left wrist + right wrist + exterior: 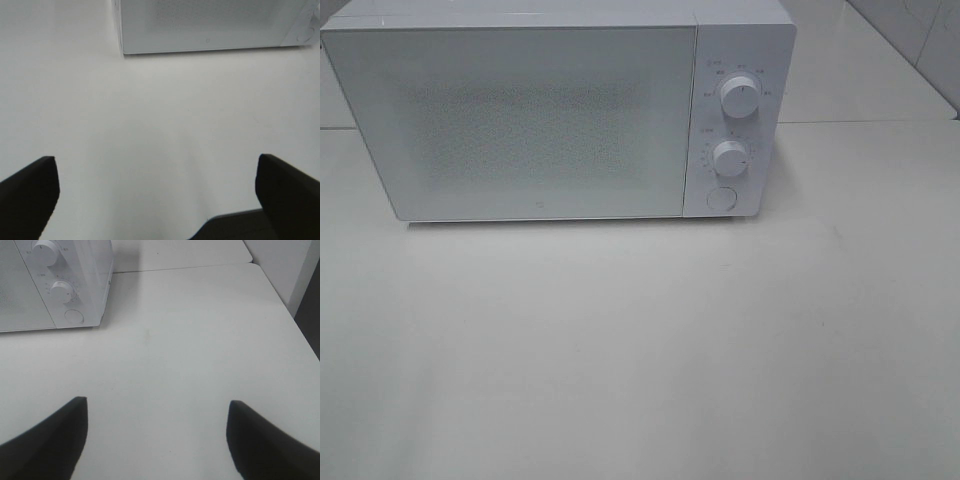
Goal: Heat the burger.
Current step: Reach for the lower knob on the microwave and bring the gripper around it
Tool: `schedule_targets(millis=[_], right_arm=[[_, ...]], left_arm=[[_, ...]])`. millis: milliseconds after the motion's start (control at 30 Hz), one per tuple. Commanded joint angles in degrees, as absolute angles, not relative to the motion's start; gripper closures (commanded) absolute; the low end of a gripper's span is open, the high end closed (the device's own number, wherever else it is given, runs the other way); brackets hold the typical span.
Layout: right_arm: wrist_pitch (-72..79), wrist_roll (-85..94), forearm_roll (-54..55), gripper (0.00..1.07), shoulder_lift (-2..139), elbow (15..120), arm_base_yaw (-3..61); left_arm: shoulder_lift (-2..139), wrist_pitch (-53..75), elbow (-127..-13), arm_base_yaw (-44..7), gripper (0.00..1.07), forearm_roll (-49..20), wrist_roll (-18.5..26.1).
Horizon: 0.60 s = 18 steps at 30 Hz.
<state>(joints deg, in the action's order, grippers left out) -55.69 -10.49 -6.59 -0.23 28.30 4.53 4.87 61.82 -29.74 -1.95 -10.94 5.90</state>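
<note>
The burger is out of view in every frame. A white microwave stands at the back of the white table with its door shut; it also shows in the left wrist view and the right wrist view. Two knobs and a round button sit on its right panel. My left gripper is open and empty above bare table in front of the microwave. My right gripper is open and empty above bare table. Neither gripper shows in the exterior high view.
The white table stretches in front of the microwave. Its right edge shows in the right wrist view, with a white wall panel beyond it. A tiled wall stands at the back right.
</note>
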Motion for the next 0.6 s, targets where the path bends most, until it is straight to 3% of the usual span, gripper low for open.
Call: schedule_targets(millis=[33, 600], right_arm=[[-55.3, -10.3, -6.7, 0.33, -1.8, 28.2, 4.1], [-55.3, -10.3, -6.6, 0.33, -1.5, 28.2, 4.1]], left_arm=[[-0.1, 61.2, -29.6, -1.7, 0.07, -11.1, 6.0], [-1.7, 61.2, -29.6, -1.7, 0.07, -10.8, 6.0]])
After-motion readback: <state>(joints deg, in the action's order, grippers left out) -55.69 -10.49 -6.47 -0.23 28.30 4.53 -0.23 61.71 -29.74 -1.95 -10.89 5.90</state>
